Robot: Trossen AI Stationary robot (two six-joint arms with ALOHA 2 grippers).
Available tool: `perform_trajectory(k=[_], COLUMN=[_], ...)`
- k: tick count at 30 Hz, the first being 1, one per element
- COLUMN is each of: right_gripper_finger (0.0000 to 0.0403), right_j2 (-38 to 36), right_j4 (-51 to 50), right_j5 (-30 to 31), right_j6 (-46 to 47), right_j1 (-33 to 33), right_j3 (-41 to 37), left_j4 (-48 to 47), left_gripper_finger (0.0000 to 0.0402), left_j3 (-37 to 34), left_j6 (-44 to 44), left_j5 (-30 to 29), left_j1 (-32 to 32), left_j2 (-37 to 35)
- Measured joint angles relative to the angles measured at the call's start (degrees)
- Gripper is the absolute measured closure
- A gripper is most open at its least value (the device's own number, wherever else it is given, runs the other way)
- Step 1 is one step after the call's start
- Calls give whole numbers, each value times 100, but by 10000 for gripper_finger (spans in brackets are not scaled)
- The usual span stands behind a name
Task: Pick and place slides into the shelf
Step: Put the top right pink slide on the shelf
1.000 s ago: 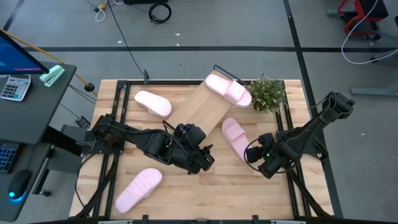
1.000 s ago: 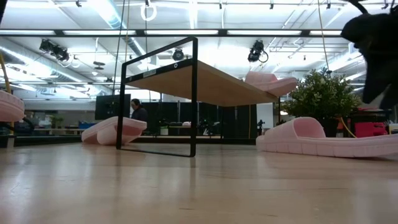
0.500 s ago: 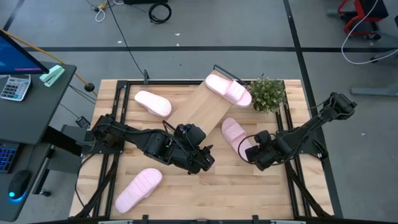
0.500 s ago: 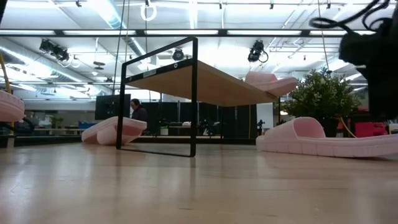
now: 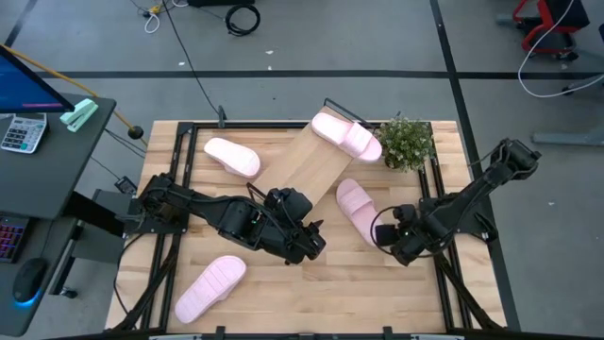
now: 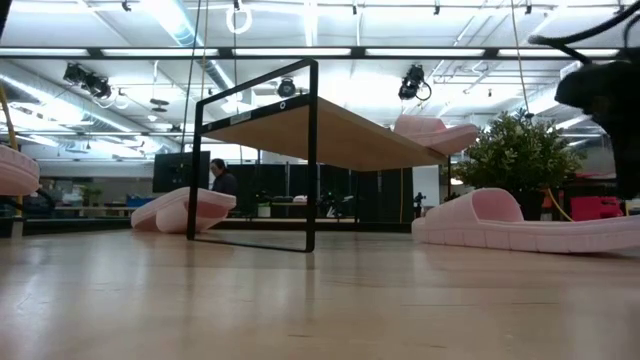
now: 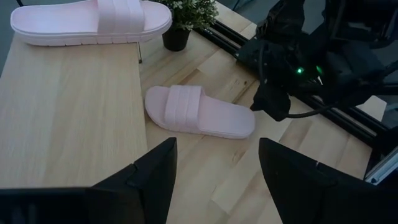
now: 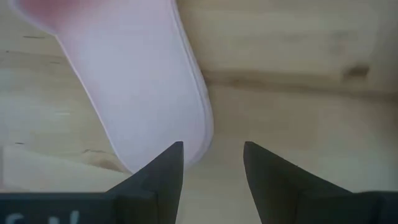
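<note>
Four pale pink slides show. One lies on the shelf's (image 5: 316, 162) wood top, at its far end (image 5: 346, 135). Another (image 6: 530, 225) rests sole-down on the table right of the shelf (image 5: 357, 208) (image 7: 199, 113). One is at the far left (image 5: 231, 156) and one at the near left (image 5: 209, 286). My right gripper (image 5: 385, 233) (image 8: 212, 168) hangs open just over the near end of the middle slide (image 8: 146, 81), fingers pointing down, touching nothing. My left gripper (image 5: 310, 241) (image 7: 214, 180) waits open near the shelf's near end.
A small potted plant (image 5: 406, 142) stands at the far right, beside the shelf's far corner. Black rails (image 5: 434, 189) run along the table's sides. Bare wood lies along the near edge (image 5: 321, 293). A desk with a keyboard and calculator (image 5: 24, 132) sits left of the table.
My right gripper moved a little toward the middle slide's near end, then eased back slightly toward the near right. It stayed open. The slides, the shelf and my left arm kept still.
</note>
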Motion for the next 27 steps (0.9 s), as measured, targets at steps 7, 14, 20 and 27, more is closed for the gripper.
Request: perform_trajectory(k=[7,14,20,27], right_gripper_finger=[228,228,228,228], right_j2=[0,0,2,3], right_j4=[258,28,32,307], right_j5=[259,317,400,708], right_j6=[441,440,523,-168], right_j1=[46,46,46,100], right_j3=[-74,-76,-80,-83], left_j4=[0,84,217,231], left_gripper_finger=[171,171,171,171], left_j3=[0,0,0,0], left_j6=[2,5,15,17], left_j5=[0,37,37,37], left_j1=[-1,-1,-27,-30], left_j2=[0,0,0,0])
